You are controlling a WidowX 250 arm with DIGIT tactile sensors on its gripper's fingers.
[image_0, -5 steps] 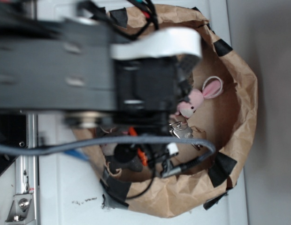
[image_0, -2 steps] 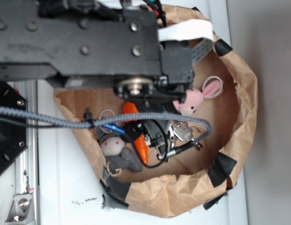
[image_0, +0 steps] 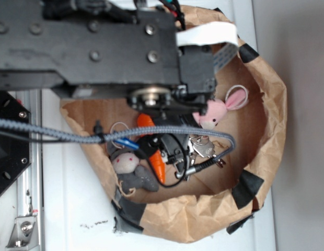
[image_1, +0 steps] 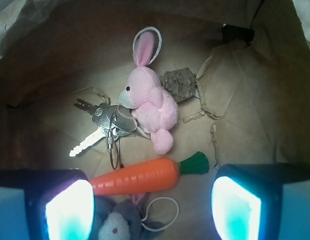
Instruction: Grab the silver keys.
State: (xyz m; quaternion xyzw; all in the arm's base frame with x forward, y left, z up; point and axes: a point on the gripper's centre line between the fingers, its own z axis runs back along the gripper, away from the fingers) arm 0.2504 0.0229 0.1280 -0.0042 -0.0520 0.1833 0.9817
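The silver keys point(image_1: 107, 125) lie on the brown paper floor of the bag, touching the pink plush rabbit point(image_1: 149, 102) on its left; in the exterior view the silver keys point(image_0: 202, 147) peek out under a grey cable. My gripper point(image_1: 152, 207) hangs open above the bag floor. Its glowing fingertips point(image_1: 70, 210) frame the orange toy carrot point(image_1: 140, 177) and a grey plush rabbit point(image_1: 117, 227). The keys are above and left of the gap between the jaws, with nothing held. In the exterior view my gripper point(image_0: 172, 149) is mostly hidden by the arm.
The brown paper bag point(image_0: 266, 120) walls ring everything, patched with black tape point(image_0: 245, 188). A grey stone-like lump point(image_1: 179, 84) sits right of the pink rabbit. A white cord loop point(image_1: 162, 215) lies by the grey rabbit. The black arm point(image_0: 99, 49) covers the bag's upper left.
Compared with a second ago the arm has shifted up, uncovering the carrot and the grey rabbit. Since 0.4 s ago nothing has visibly moved.
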